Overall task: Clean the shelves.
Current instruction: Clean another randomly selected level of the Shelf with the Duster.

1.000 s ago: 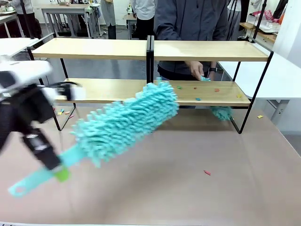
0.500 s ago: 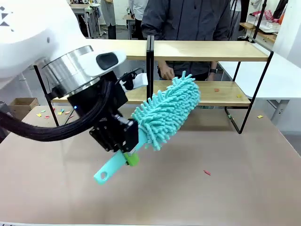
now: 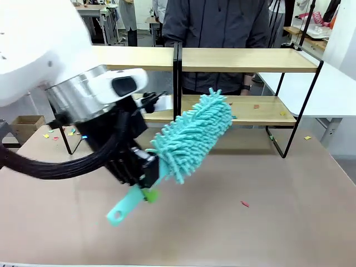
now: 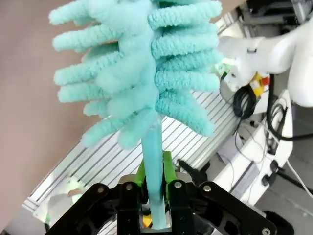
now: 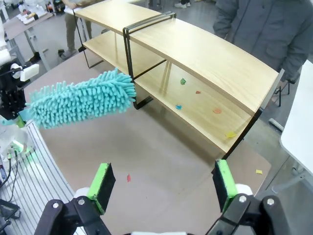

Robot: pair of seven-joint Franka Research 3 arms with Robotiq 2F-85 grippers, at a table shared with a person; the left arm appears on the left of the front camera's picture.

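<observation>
The shelves (image 3: 245,60) are seen standing across the far half of the brown table (image 3: 267,222), a two-tier rack of light wooden boards on a thin black frame with a black post in the middle. Behind them a person (image 3: 217,25) in a dark jacket is standing.

A teal duster (image 3: 192,136) is held by the left gripper (image 3: 146,181), whose fingers are clamped on the handle just below the fluffy head (the green pads (image 4: 167,169) are pressed against either side of the handle in the left wrist view). The duster is tilted up and to the right, its fluffy tip reaching the front edge of the lower shelf board, just right of the central post; whether the board is touched cannot be told. The looped end of the handle (image 3: 115,214) is left hanging free above the table.

The right gripper (image 5: 161,188) is held high above the table with its fingers wide apart and nothing between them.

Small coloured scraps (image 5: 198,98) are scattered on the right half of the lower board, and a red scrap (image 3: 244,204) is lying on the table in front of the shelves. More scraps (image 3: 61,133) are seen on the table by the left end of the rack.
</observation>
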